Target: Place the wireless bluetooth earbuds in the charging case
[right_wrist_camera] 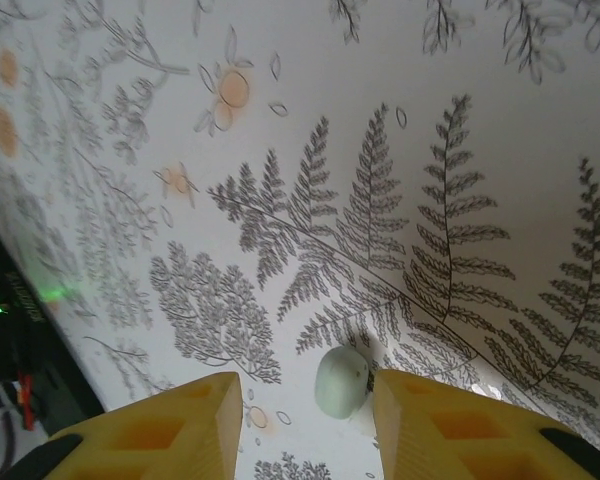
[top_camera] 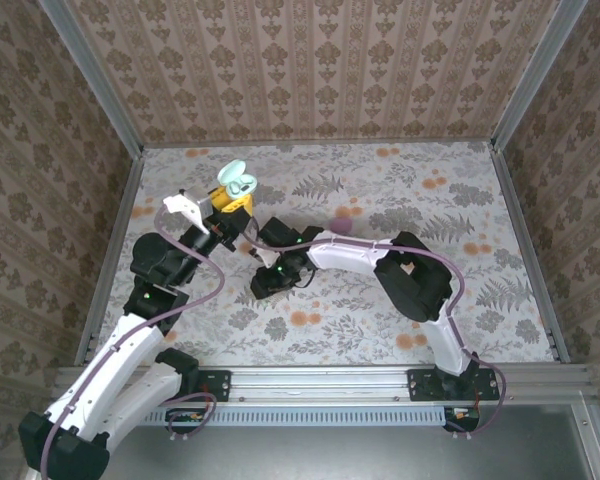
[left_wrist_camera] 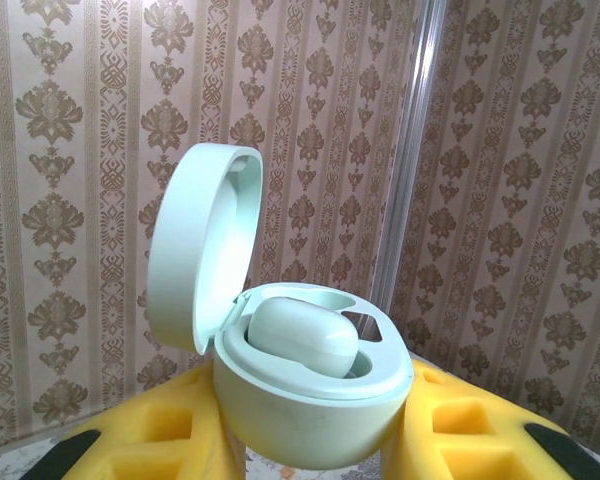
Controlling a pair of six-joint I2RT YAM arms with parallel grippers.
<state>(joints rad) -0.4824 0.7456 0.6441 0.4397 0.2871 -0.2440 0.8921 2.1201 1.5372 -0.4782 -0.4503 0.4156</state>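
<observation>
Earbuds: saw one bud [left_wrist_camera: 305,338] seated in open case [left_wrist_camera: 310,405], clamped in left claw [left_wrist_camera: 310,435] near table's far edge, leftward; saw other bud [right_wrist_camera: 341,382] lying on table [right_wrist_camera: 430,150], left of middle, between right claw's [right_wrist_camera: 308,400] parted fingers, gripping nothing.

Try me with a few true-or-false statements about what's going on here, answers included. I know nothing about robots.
1. The charging case has its lid open. True.
2. The case lies loose, no claw touching it. False: the left claw grips it between yellow fingers.
3. One earbud already sits inside the case. True.
4. The right claw is clamped on an earbud. False: its fingers stand apart, and a pale earbud lies on the table between them.
5. The table is plain white. False: it has a fern and flower print.
</observation>
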